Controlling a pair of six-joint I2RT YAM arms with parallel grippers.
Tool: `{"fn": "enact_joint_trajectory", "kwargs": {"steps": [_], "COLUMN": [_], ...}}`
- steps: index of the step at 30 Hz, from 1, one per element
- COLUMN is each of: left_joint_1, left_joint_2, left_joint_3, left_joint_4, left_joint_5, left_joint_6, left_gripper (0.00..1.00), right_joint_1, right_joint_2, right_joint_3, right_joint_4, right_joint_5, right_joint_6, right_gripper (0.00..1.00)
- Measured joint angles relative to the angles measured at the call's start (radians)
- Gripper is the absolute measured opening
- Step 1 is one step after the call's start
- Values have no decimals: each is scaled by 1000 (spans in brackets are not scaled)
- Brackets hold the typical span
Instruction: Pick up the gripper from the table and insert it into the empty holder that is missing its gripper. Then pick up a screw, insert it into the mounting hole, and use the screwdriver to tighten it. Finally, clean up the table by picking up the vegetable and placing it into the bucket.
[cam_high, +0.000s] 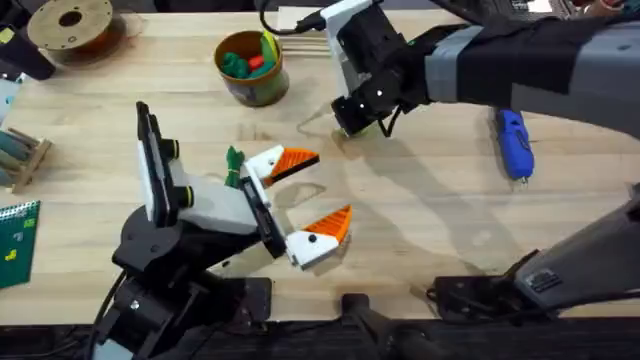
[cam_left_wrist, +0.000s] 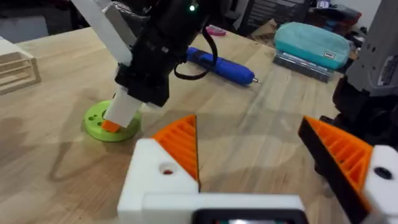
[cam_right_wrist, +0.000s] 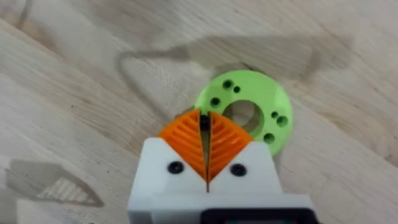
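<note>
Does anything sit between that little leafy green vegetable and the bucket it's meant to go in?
Nothing visible does. The vegetable lies on the table beside the left gripper, and only bare wood shows between it and the bucket.

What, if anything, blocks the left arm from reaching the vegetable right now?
Probably nothing, so likely yes. The vegetable lies uncovered on the table beside the left gripper, whose jaws are open. It sits behind the fingertips, though, so the arm would have to pull back first.
</note>
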Motion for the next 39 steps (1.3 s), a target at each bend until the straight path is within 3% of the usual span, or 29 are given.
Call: {"fn": "enact_joint_trajectory", "kwargs": {"steps": [11, 24, 27, 33, 39], "left_joint_1": [0, 0, 0, 0, 0], "left_joint_2": [0, 0, 0, 0, 0], "left_joint_3": [0, 0, 0, 0, 0], "left_joint_4": [0, 0, 0, 0, 0], "left_joint_5": [0, 0, 0, 0, 0], "left_joint_6": [0, 0, 0, 0, 0], "left_gripper": [987, 987, 987, 987, 987], "right_joint_1": [0, 0, 16, 87, 180], "right_joint_2": [-21, -215, -221, -221, -221], "right_joint_3": [0, 12, 138, 286, 352], "right_joint_4": [-18, -185, -380, -479, -520], "right_joint_5": [0, 0, 0, -42, -137], "right_joint_6": [0, 0, -7, -35, -38], "right_gripper": [7, 7, 7, 7, 7]}}
